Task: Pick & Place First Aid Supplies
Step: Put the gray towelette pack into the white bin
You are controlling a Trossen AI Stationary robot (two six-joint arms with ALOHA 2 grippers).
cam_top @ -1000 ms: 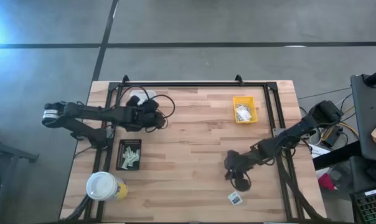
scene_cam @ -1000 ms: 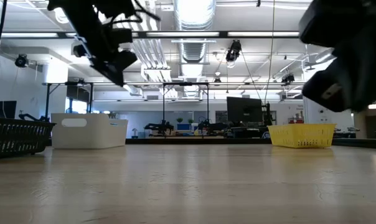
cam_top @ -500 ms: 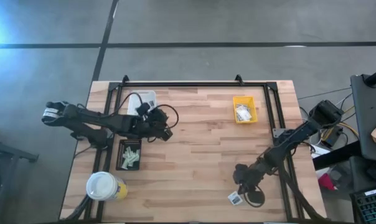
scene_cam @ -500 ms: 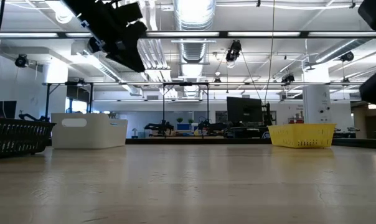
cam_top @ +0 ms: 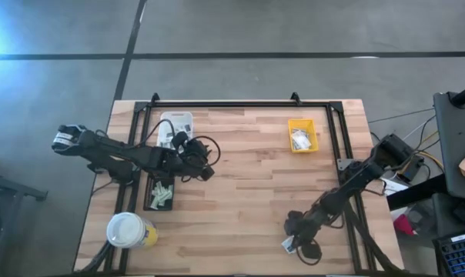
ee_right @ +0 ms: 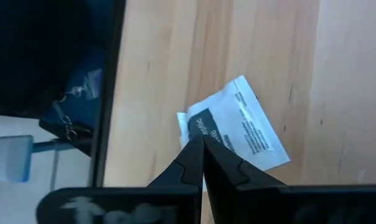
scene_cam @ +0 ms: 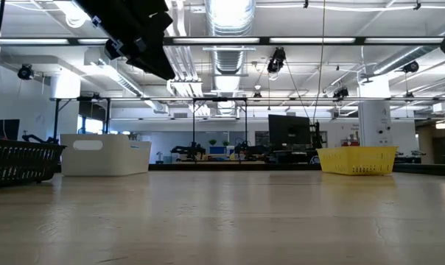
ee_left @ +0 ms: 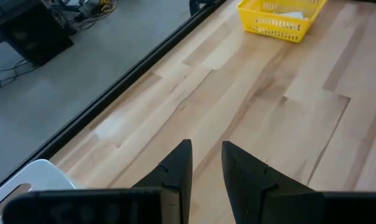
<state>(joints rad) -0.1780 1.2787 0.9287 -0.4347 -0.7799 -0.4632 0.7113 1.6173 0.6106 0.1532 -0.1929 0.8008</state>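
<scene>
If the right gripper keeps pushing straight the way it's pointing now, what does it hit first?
The right gripper is shut, its tips at the edge of the white packet lying flat on the table; the packet comes first, though contact is unclear.

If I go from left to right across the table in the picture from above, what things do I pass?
Yellow cup → black tray → left hand → right hand, shut on a white packet → yellow tray.

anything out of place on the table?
One white packet lies loose near the table's front edge, outside every tray and askew to the boards. The right gripper is shut on its edge. Nothing else stands out.
</scene>
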